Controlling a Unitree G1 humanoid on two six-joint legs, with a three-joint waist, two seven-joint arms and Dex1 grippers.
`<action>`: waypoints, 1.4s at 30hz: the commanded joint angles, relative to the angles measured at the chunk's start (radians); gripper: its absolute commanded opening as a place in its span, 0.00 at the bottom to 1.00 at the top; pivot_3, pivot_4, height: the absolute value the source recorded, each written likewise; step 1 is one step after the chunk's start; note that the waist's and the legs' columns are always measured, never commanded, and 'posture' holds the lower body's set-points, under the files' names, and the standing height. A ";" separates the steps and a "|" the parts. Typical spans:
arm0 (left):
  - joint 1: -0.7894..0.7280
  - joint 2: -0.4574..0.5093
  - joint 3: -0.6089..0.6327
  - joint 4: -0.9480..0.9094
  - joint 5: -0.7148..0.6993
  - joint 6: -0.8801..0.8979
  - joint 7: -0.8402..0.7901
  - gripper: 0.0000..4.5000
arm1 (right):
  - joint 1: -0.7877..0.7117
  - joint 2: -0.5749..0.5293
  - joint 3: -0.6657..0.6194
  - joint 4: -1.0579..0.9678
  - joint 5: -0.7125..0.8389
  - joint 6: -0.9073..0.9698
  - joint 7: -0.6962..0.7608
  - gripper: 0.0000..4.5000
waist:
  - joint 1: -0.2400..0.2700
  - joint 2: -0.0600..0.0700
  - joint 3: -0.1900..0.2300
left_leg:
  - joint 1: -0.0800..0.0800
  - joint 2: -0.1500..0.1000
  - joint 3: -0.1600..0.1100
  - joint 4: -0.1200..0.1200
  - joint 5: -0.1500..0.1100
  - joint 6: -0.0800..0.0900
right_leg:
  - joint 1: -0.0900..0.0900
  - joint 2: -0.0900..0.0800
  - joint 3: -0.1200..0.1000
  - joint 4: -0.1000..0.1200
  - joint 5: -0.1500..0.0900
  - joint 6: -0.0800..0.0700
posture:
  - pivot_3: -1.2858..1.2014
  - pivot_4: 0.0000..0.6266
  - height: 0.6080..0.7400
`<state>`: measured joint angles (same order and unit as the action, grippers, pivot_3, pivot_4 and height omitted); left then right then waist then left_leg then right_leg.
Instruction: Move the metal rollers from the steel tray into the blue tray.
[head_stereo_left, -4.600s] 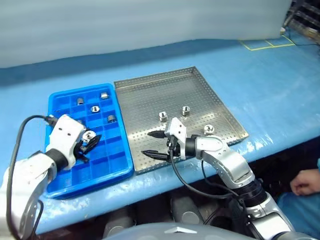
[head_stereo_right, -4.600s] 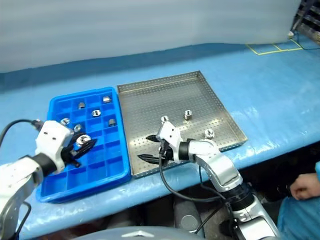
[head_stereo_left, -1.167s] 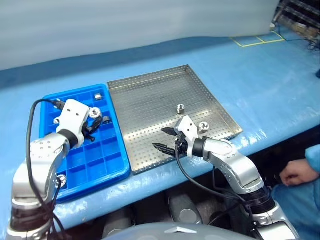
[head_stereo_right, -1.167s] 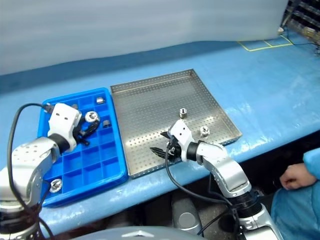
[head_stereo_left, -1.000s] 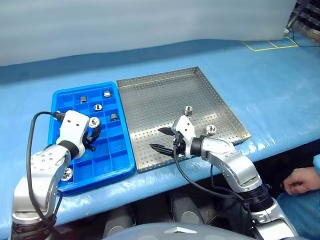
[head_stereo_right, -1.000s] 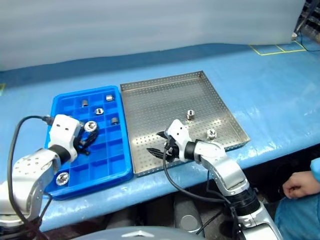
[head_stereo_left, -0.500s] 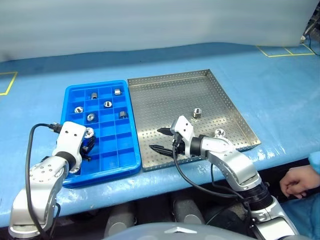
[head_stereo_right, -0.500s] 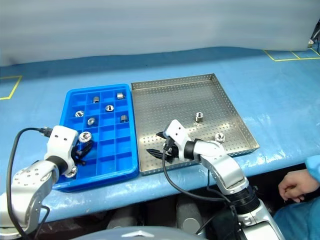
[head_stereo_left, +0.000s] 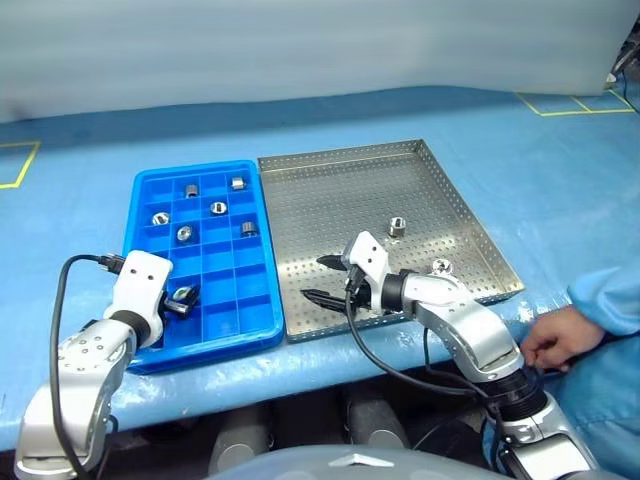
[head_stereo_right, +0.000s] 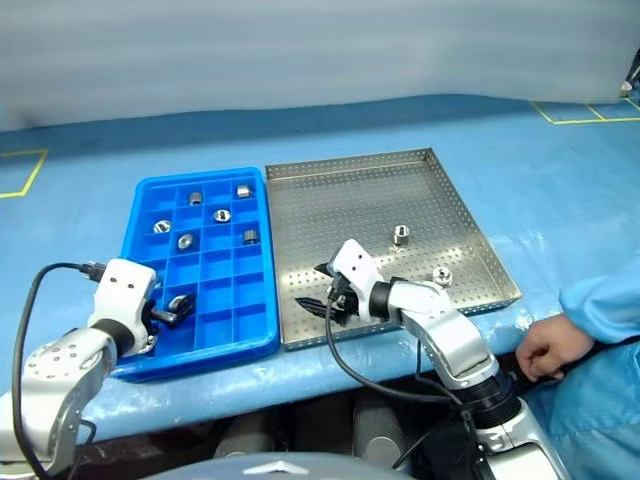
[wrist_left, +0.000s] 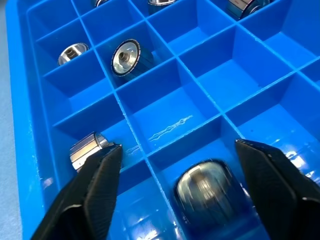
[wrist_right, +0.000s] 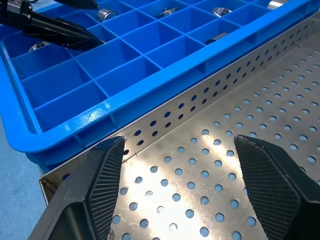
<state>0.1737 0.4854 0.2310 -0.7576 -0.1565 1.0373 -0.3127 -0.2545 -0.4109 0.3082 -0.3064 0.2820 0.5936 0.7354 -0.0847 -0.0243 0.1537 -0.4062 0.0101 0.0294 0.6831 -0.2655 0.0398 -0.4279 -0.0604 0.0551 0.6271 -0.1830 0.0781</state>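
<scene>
Rollers (head_stereo_left: 397, 226) remain in the steel tray, one mid-tray and one near the front right rim; left gripper (wrist_left: 177, 192) gapes over one in the blue tray (head_stereo_left: 216, 312); right gripper (head_stereo_left: 322, 279) spread, empty.

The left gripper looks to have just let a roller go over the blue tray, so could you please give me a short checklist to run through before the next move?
1. Left gripper open, fingers clear of the roller: ok.
2. Released roller inside a compartment of the blue tray: ok; whether it has settled, cannot tell.
3. Rollers left in the steel tray: two, one mid-tray and one near the front right rim: not ok, task unfinished.
4. Right gripper open and empty over the steel tray: ok.
5. Person's hand at the table's front edge, near the right arm: not ok.
</scene>
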 joint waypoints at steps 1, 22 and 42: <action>-0.054 -0.048 0.013 -0.047 -0.068 -0.083 -0.031 0.99 | -0.009 0.007 -0.019 -0.028 0.001 -0.015 -0.015 0.82 | 0.006 -0.001 0.000 | 0.000 0.000 0.000 0.000 0.000 0.000 | 0.000 0.000 0.000 0.000 0.000 0.000 | 0.47 0.24 1.00; -0.208 -0.098 -0.287 0.081 -0.250 -0.390 -0.249 0.99 | 0.029 -0.223 -0.187 -0.219 -0.023 0.376 -0.092 0.82 | -0.089 0.000 -0.001 | -0.001 -0.001 0.001 0.001 0.000 0.001 | 0.000 0.002 0.001 0.000 0.000 0.000 | 0.40 0.24 1.00; -0.165 -0.165 -0.374 0.122 -0.239 -0.456 -0.183 0.99 | -0.446 -0.044 -0.272 0.147 0.117 1.021 -0.136 0.82 | -0.210 0.000 0.002 | -0.001 -0.003 0.000 -0.001 0.001 0.004 | -0.001 0.004 0.011 -0.001 0.006 0.011 | 0.40 0.24 1.00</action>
<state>0.0055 0.3223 -0.1392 -0.6202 -0.3952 0.6038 -0.5033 -0.6866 -0.4591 0.0750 -0.1590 0.3815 1.5908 0.6244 -0.2947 -0.0246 0.1552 -0.4076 0.0075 0.0295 0.6824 -0.2648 0.0442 -0.4285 -0.0563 0.0659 0.6259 -0.1767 0.0898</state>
